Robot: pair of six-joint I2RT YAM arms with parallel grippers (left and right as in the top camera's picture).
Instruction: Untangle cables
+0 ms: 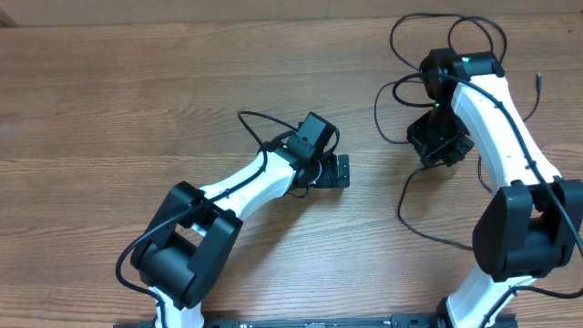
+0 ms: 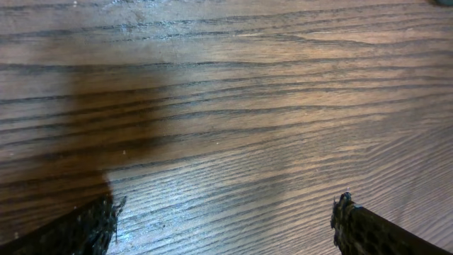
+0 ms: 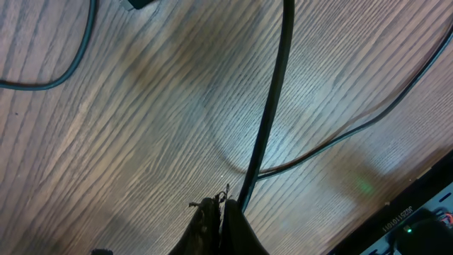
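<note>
A: Untangling done?
B: Hardly, I judge: thin black cables (image 3: 272,106) loop and cross near the far right corner of the brown wooden table (image 1: 137,91). Right claw (image 3: 219,207) closed tight, one cord at its tips; left claw (image 2: 226,205) wide open, empty.
A: Obstacles?
B: The white right arm (image 1: 506,128) overhangs the tangle.

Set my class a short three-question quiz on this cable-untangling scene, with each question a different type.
1. True or false: the left gripper holds a cable.
2. The loose cables lie mostly beside which arm? A. left B. right C. neither
3. Fill in: the right gripper is shut on a thin black ____.
Key: 1 false, it is open over bare table; 2 B; 3 cable.
</note>
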